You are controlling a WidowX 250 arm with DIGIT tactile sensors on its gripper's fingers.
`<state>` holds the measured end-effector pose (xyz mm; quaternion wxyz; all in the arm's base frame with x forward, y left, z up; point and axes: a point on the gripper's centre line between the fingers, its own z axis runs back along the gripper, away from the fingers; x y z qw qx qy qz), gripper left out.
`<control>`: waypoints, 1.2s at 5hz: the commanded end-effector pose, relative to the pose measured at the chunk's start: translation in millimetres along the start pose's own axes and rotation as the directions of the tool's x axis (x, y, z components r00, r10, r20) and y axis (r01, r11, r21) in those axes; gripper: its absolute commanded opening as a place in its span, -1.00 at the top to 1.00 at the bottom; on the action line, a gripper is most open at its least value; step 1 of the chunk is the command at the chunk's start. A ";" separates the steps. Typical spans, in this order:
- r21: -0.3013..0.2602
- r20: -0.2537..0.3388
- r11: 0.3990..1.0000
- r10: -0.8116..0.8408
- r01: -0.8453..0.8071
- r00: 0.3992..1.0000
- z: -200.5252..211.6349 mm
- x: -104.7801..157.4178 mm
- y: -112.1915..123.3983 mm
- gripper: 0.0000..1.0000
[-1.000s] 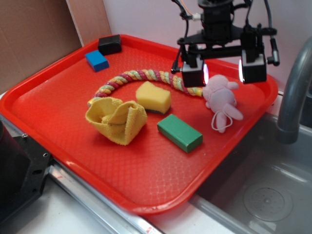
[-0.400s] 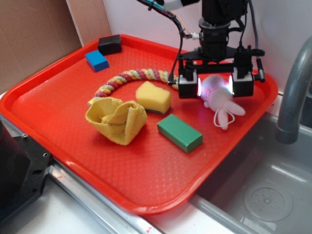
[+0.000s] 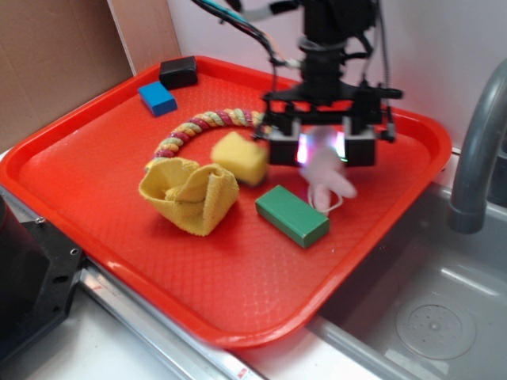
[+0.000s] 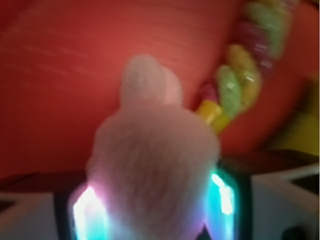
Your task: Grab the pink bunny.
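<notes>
your gripper (image 3: 321, 148) was clamped on the pink bunny (image 3: 326, 172), which sat between its lit fingers (image 4: 226, 197) and hung blurred just below them. it seemed lifted off the red tray (image 3: 103, 182), though motion blur left that unsure. the braided rope (image 4: 240, 75) lay just beyond the fingertips.

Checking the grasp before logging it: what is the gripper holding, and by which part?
The gripper is shut on the pink bunny, its pads pressing both sides of the round head.
</notes>
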<state>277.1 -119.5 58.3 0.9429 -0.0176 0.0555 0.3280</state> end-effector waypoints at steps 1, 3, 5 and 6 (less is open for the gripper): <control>-0.166 0.113 0.945 -0.265 0.281 0.958 116.3 -9.3 47.6 1.00; -0.092 0.104 0.943 -0.311 0.321 0.945 213.2 10.2 113.6 1.00; -0.054 0.268 0.982 -0.160 0.180 0.950 223.1 27.4 144.4 1.00; -0.035 0.224 0.991 -0.121 0.132 0.967 207.3 38.9 138.7 1.00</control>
